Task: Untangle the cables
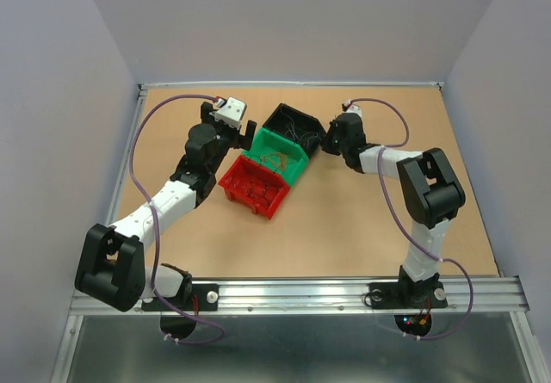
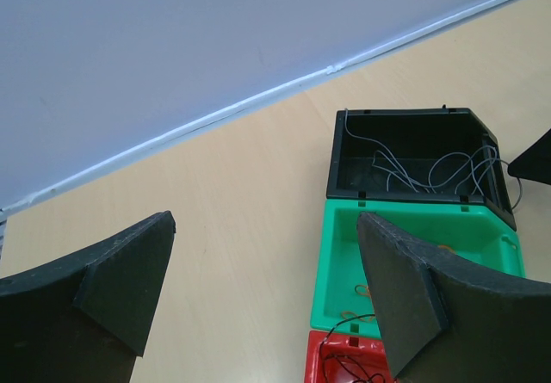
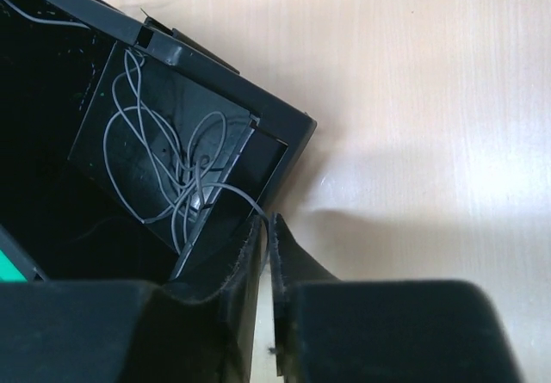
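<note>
Seemingly springy, feather-light grey wires (image 3: 185, 172) in black bin (image 3: 291, 132); right hand (image 3: 269, 224) pinched narrow on one loose strand; left hand (image 2: 265, 228) wide.

- I read this as a robotics lab test cell: plain pale walls (image 1: 293, 21) box in a bare wooden table (image 1: 362, 237).
- My left arm (image 1: 164, 202) and right arm (image 1: 430, 194) are bolted to an aluminium rail (image 1: 293, 295).
- Black bin and red bin (image 1: 254, 185) hold thin cables (image 3: 164, 168).

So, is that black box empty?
No, the black box has a tangle of thin grey wires lying curled on its floor.
</note>
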### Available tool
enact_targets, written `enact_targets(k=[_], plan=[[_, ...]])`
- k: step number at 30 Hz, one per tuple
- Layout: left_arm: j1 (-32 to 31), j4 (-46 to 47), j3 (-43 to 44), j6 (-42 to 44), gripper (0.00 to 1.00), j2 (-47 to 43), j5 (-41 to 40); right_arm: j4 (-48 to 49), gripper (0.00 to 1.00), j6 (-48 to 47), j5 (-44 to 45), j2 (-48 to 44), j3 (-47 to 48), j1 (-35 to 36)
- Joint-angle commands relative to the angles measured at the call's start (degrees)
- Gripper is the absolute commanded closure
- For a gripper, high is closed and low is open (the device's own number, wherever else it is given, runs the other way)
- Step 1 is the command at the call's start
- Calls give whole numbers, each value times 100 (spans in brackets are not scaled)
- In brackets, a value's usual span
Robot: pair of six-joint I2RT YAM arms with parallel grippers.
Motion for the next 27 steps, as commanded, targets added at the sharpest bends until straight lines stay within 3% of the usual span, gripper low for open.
enact_targets(k=[1,3,14,27], plan=[[43,294,96,64,1,-39,60,349,96,45,-248,33,224,-106],[43,293,96,64,1,-30,68,358,99,28,-240,-19,207,-106],[43,276,104,46,1,-30,104,332,99,-596,-441,-485,399,-106],[43,267,148,81,1,84,104,490,100,-895,-1347,278,1357,-80]])
